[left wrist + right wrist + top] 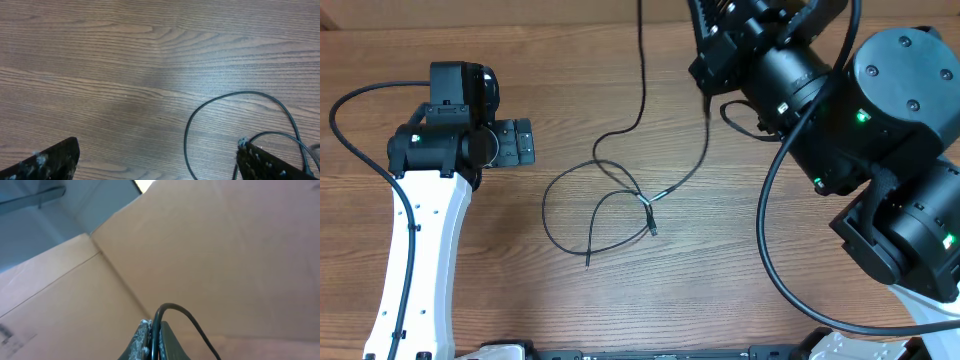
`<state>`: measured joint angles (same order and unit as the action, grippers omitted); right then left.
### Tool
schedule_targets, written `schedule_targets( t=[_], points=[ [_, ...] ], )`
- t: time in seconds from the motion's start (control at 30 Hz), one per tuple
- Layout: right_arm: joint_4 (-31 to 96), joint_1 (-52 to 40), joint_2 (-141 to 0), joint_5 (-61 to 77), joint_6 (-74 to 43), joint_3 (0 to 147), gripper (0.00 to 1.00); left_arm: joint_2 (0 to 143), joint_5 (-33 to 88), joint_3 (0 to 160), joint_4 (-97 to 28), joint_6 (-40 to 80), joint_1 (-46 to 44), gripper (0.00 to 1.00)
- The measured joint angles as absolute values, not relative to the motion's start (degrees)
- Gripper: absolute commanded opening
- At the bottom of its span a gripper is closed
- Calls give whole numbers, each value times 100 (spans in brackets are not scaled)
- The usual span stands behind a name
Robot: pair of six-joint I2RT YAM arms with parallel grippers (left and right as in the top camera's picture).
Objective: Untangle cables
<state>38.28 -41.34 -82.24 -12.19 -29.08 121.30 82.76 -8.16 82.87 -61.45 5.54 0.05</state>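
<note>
Thin black cables (544, 205) lie looped on the wooden table, crossing in a knot (645, 200) at the middle. Two silver-tipped plug ends (653, 231) point toward the front. One strand (642, 70) runs off the far edge. Another strand (703, 150) rises to my right gripper (155, 330), which is shut on the cable (192, 322) and lifted, its camera facing cardboard. My left gripper (527, 142) stands open just left of the loops with nothing between its fingers (55, 160). In the left wrist view a cable loop (186, 135) curves in front of the right finger (265, 162).
The bulky right arm (880, 130) fills the table's right side, with its own thick black cable (765, 250) arcing down. The left arm (420, 250) stretches along the left. Brown cardboard (225, 240) shows in the right wrist view.
</note>
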Motion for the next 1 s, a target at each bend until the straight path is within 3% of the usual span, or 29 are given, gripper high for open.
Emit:
schedule_targets(
  t=[0.5, 1.0],
  points=[
    [4333, -3820, -8224, -4464, -1345, 12130, 4, 8276, -816, 8287, -6145, 554, 5, 100],
    [5162, -770, -8715, -4856, -1194, 12130, 4, 8281, -816, 8287, -6132, 554, 5, 100]
  ],
)
